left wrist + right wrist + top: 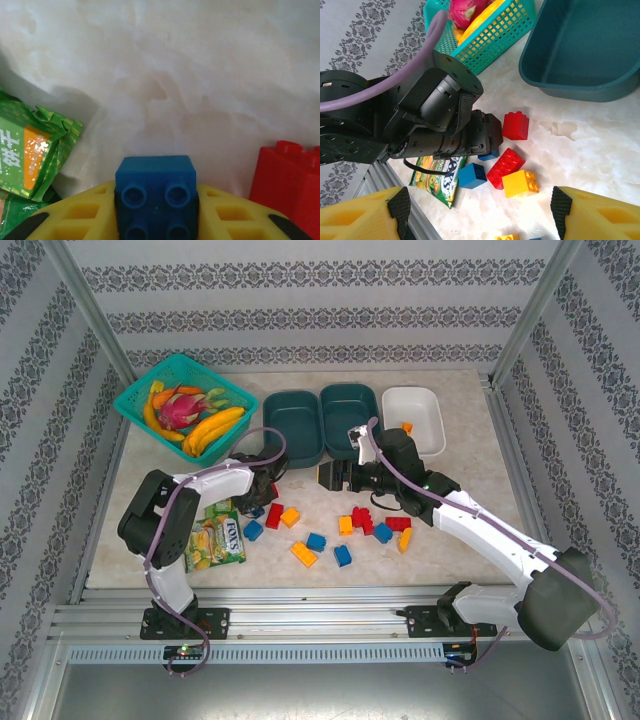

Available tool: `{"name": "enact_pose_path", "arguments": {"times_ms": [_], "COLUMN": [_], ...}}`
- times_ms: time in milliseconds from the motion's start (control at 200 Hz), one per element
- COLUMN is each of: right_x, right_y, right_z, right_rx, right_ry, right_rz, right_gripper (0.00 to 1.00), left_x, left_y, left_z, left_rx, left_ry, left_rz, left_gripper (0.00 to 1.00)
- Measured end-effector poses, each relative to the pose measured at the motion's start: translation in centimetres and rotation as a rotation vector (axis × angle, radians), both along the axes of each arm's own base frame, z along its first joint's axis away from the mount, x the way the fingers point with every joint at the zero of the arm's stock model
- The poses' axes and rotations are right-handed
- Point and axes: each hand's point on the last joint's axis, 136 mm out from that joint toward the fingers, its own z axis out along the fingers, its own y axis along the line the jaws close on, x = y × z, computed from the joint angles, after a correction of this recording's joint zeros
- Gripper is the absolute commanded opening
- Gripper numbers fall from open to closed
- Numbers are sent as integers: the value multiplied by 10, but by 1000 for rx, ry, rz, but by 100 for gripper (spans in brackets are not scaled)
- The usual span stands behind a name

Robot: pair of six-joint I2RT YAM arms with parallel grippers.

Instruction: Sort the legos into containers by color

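My left gripper (262,492) is low over the table, shut on a blue lego (156,192) that sits between its yellow fingers (75,215). A red lego (287,182) lies just to its right. The right wrist view takes in the left gripper's black body with the blue lego (487,156) under it. My right gripper (330,477) hovers open over the table's middle, its jaws (480,210) wide with nothing between them. Red, blue and yellow legos (343,530) lie scattered on the table. Two teal containers (290,430) (349,415) and a white one (420,410) stand behind, with an orange lego (407,427) in the white one.
A green snack packet (215,538) lies left of the left gripper, close to it (30,150). A turquoise basket of fruit (135,405) stands at the back left. Metal frame posts rise at the table's back corners.
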Motion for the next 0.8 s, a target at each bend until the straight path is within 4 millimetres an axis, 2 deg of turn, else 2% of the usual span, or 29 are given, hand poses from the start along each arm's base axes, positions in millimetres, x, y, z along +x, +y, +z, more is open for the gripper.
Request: {"name": "enact_pose_path", "arguments": {"times_ms": [85,170,505,674,799], "right_x": [-1,-1,-4,-6,-7], "right_y": [0,0,-3,-4,-4], "right_z": [-1,0,6,5,4], "right_rx": [-2,-1,10,11,10], "right_ry": [4,2,-10,-10,-8], "right_rz": [0,0,-1,-1,-1], "right_gripper": [77,77,77,77,76], "left_x": [0,0,4,4,5], "left_y": [-2,0,-3,-3,-2], "left_z": [-3,-3,-2,-2,-2], "left_rx": [0,12,10,17,19], "left_ry": [8,11,4,6,6], "left_rz": [-19,-33,-77,-93,-99], "left_gripper": [54,55,41,40,44]}}
